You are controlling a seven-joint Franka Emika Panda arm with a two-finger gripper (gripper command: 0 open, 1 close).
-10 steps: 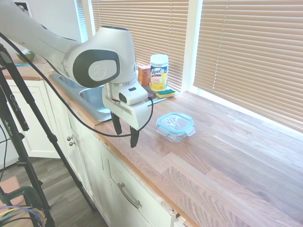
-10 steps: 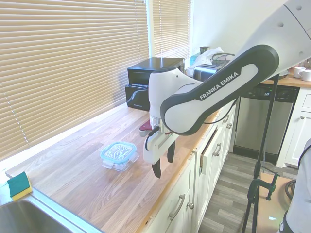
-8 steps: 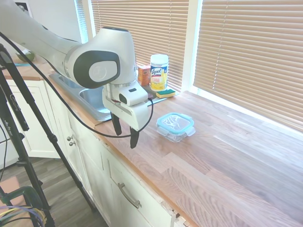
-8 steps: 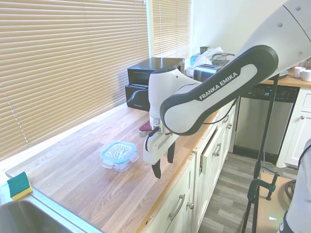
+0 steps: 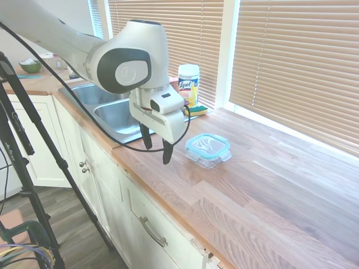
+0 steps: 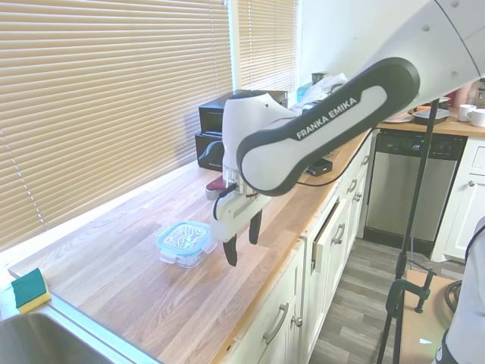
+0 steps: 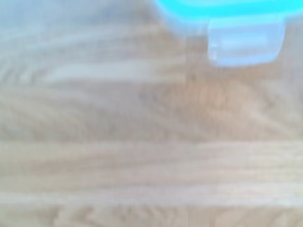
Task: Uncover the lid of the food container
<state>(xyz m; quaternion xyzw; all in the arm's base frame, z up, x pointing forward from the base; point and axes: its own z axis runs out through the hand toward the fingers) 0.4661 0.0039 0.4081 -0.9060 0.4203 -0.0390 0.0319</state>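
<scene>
A small clear food container (image 5: 208, 156) stands on the wooden counter (image 5: 269, 190), and the second exterior view shows the container (image 6: 184, 251) too. Its teal-rimmed lid (image 5: 207, 145) sits flat on top with the side flaps sticking out; the lid (image 6: 184, 236) looks the same from the other side. My gripper (image 5: 157, 150) hangs open a short way to the container's left, above the counter's front strip, touching nothing. From the opposite side the gripper (image 6: 242, 244) is just right of the container. The blurred wrist view shows the lid's teal rim (image 7: 222, 10) and one flap (image 7: 246, 41) over wood.
A Lysol wipes canister (image 5: 188, 85), a small orange box (image 5: 171, 89) and a yellow-green sponge (image 5: 196, 110) stand by the window behind the steel sink (image 5: 115, 115). A black toaster oven (image 6: 227, 125) sits further down the counter. The counter's front edge (image 5: 168, 207) is near the gripper.
The arm has swung toward the container, carrying the gripper from over the counter's front edge inward and closer to the lid. The container and lid have not moved.
</scene>
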